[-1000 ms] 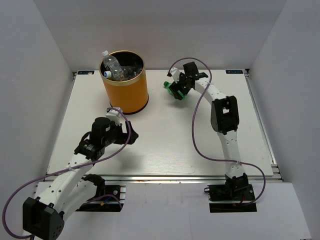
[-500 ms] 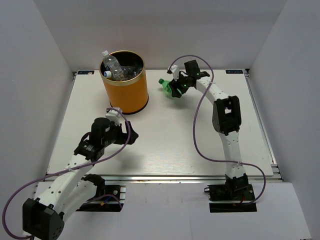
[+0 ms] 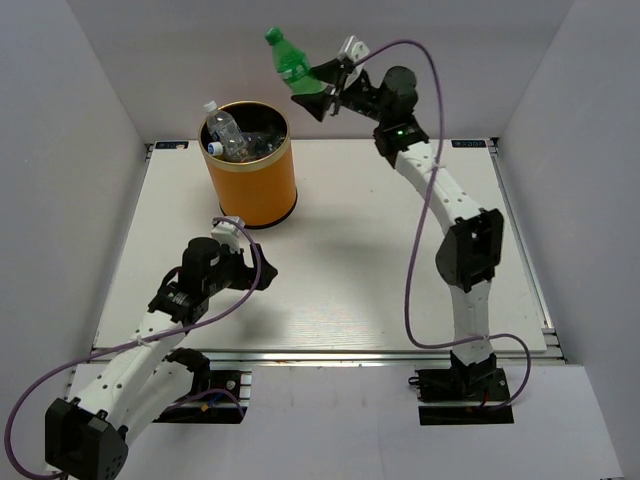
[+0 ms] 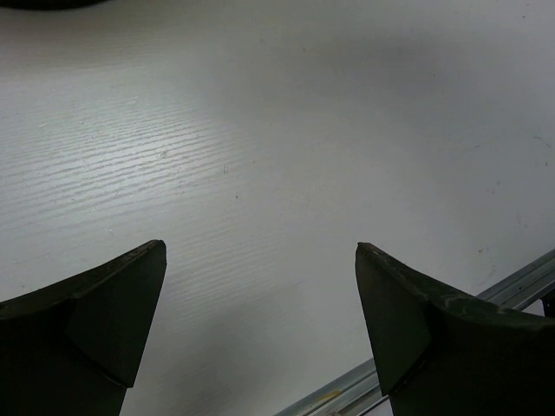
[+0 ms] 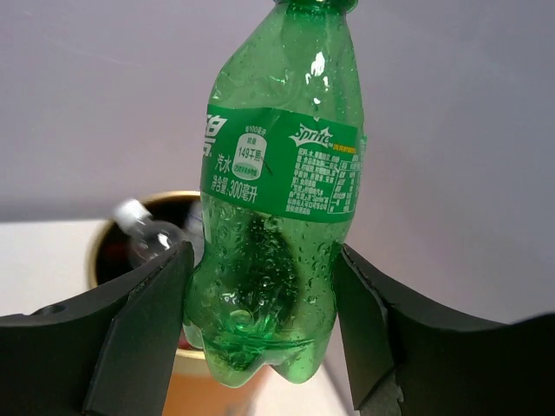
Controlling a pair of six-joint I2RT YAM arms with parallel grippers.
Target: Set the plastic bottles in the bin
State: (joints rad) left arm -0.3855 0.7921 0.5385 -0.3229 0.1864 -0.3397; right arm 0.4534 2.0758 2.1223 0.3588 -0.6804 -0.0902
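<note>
High above the table's back edge, my right gripper [image 3: 318,88] is shut on the lower part of a green plastic bottle [image 3: 289,59], whose cap points up and left. The right wrist view shows that green bottle [image 5: 282,191] squeezed between both black fingers [image 5: 143,325]. The orange bin [image 3: 252,178] stands at the back left, below and left of the held bottle, with several clear bottles [image 3: 226,132] inside; one white-capped bottle pokes over its rim. The bin [image 5: 173,201] shows behind the held bottle. My left gripper [image 3: 252,268] hangs open low over bare table, its fingers [image 4: 104,321] wide apart.
White walls close in the table [image 3: 340,270] on the left, back and right. A metal rail [image 4: 486,290] runs along the near edge by the left gripper. Purple cables loop off both arms.
The right gripper closed on the green bottle at the back of the table and lifted it up and to the left, toward the bin. The left arm has stayed still.
</note>
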